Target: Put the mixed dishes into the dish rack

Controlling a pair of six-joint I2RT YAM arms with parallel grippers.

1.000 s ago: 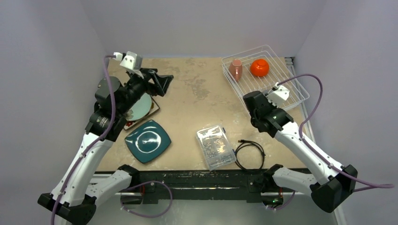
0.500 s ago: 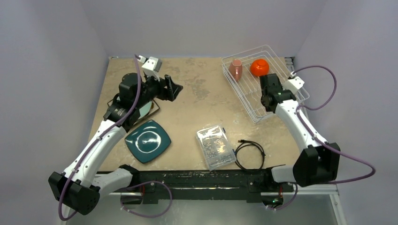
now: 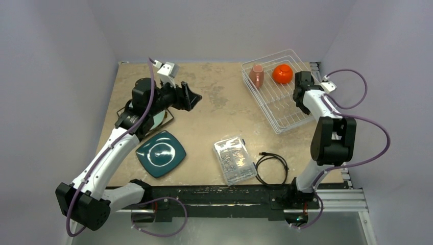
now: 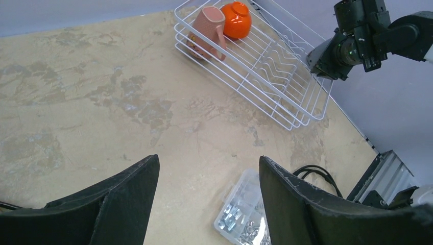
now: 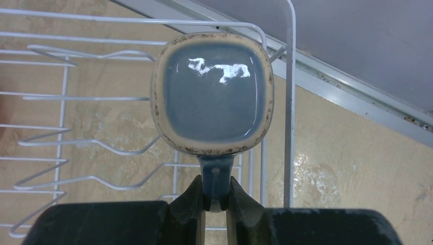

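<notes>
At the far right of the beige table [image 3: 219, 120], the white wire dish rack [image 4: 236, 81] of thin bent bars already holds the glossy orange bowl [image 3: 282, 74] and the pink cup [image 3: 256, 75]. Above its corner, the right gripper [image 5: 215, 201] pinches the small grey glazed mug [image 5: 212, 92] by its thin handle, probably to lower it in. The left gripper [image 4: 207, 168] hangs wide and empty.

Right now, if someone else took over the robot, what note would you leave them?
Left gripper: open, empty, above the table.
Right gripper: shut on the small grey mug by its handle, at a corner of the dish rack.
Done: pink cup and orange bowl are in the rack.
To do: release the mug; load the dark teal plate, the pale green plate and the square plate under it.
</notes>
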